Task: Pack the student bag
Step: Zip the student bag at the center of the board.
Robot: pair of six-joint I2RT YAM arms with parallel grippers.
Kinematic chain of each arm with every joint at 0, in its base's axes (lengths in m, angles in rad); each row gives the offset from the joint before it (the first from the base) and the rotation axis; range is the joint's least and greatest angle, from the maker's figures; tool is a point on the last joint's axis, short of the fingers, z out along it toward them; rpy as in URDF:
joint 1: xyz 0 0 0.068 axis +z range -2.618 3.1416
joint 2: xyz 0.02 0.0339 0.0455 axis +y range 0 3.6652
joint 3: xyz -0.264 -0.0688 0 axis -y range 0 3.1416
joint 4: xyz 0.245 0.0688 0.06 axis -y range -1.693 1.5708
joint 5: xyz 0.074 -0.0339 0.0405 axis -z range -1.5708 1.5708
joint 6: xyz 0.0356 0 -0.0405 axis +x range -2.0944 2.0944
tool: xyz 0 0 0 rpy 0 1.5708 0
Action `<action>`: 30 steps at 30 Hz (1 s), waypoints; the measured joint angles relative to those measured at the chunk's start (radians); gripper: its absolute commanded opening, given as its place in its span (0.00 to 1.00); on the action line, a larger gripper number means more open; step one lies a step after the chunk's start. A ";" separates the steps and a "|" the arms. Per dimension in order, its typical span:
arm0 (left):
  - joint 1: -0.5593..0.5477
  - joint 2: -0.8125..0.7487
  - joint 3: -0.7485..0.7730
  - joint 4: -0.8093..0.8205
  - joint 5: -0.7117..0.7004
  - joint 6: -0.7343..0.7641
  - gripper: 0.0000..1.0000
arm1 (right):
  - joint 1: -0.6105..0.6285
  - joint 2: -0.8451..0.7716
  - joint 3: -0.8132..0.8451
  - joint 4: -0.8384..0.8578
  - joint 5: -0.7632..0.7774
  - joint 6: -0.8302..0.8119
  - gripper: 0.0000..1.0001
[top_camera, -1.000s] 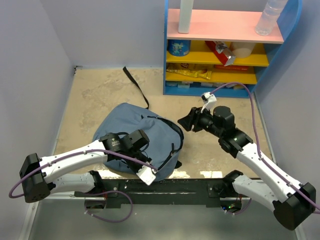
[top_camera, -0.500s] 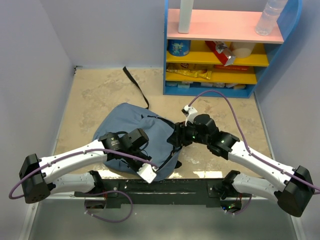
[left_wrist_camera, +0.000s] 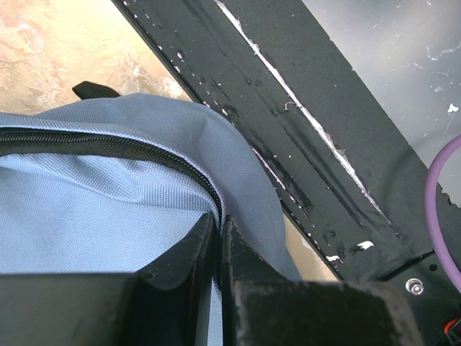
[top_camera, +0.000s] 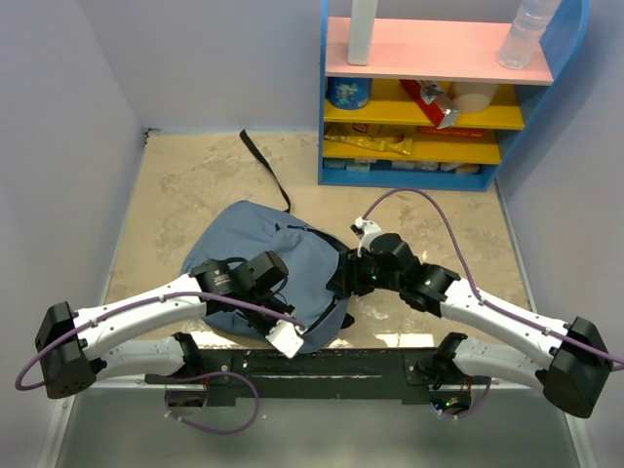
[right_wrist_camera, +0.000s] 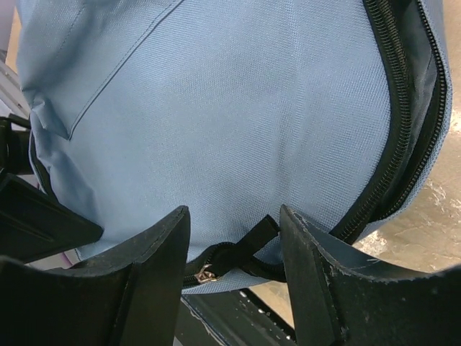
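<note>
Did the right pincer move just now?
Yes. The right pincer swung left, away from the blue shelf, and now reaches the student bag.

The rounded slate-blue student bag (top_camera: 249, 234) lies slumped left of and nearer than the blue shelf unit (top_camera: 390, 178), black zipper partly open, one strap trailing behind.

One student bag (top_camera: 249, 239) is counted, and two grippers: left gripper (left_wrist_camera: 218, 238), right gripper (right_wrist_camera: 234, 220). At the far right corner, one shelf unit (top_camera: 439, 49), one bottle (top_camera: 526, 34) and perhaps one blue can (top_camera: 348, 93) are seen.
</note>
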 measured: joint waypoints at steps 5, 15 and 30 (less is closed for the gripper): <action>0.004 -0.005 -0.003 0.002 0.001 0.000 0.00 | 0.005 0.000 0.000 0.002 0.013 0.010 0.44; 0.006 -0.005 -0.005 0.003 0.003 -0.005 0.00 | 0.035 0.009 -0.020 0.055 0.019 0.071 0.00; 0.072 0.010 0.017 0.061 0.016 -0.173 0.35 | 0.081 0.024 0.024 0.068 0.095 0.099 0.00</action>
